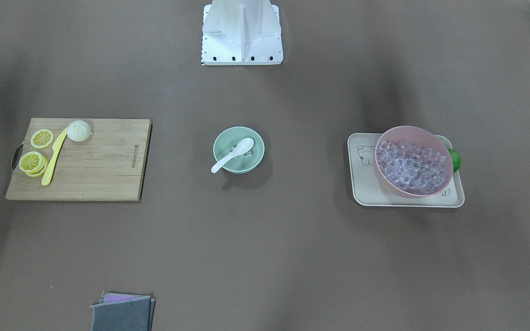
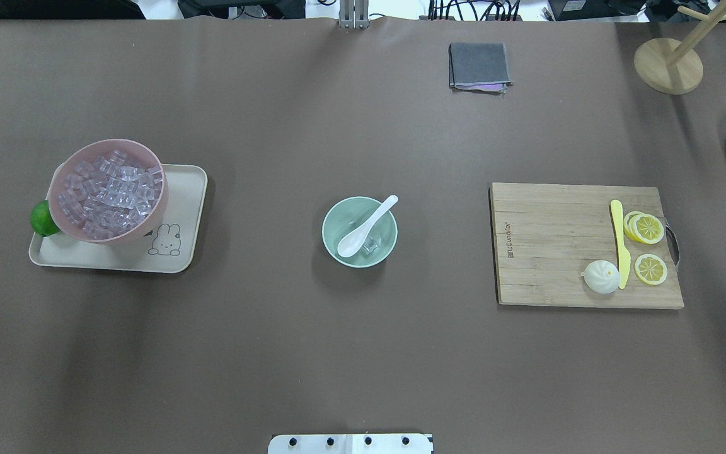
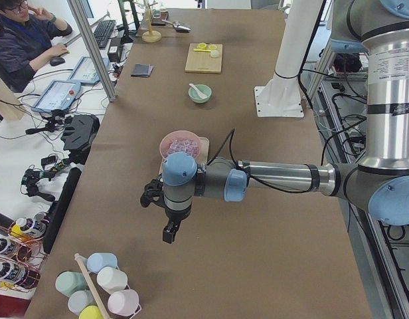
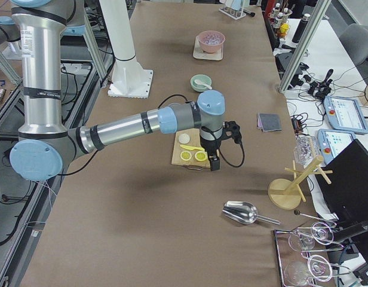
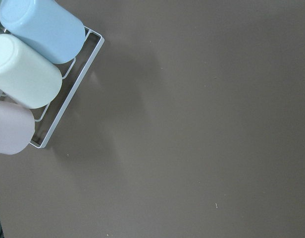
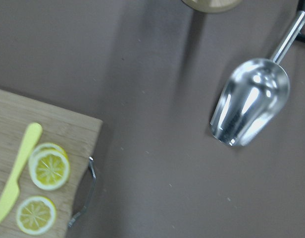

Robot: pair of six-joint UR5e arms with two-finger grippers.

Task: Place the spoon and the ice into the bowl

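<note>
While the spoon (image 2: pixel 363 228) lies in the bowl (image 2: pixel 336 219) beside the ice (image 2: pixel 372 244), the left pincer (image 3: pixel 168 234) and the right pincer (image 4: pixel 214 164) hang over the tabletop's far ends (apart or together, I cannot tell).

A burnt-in brand mark (image 2: pixel 508 239) runs along the short end of the bamboo cutting board (image 2: pixel 558 252), the end away from the right gripper's (image 4: pixel 215 164) jaws. It seems to read "Joyoung", and its last characters are too small to tell. Faint lettering (image 1: pixel 446 192) on the cream tray (image 1: pixel 361 188), well apart from the left gripper's (image 3: pixel 169 234) jaws, is half hidden by the pink bowl (image 1: pixel 389 181) and cannot be read.
</note>
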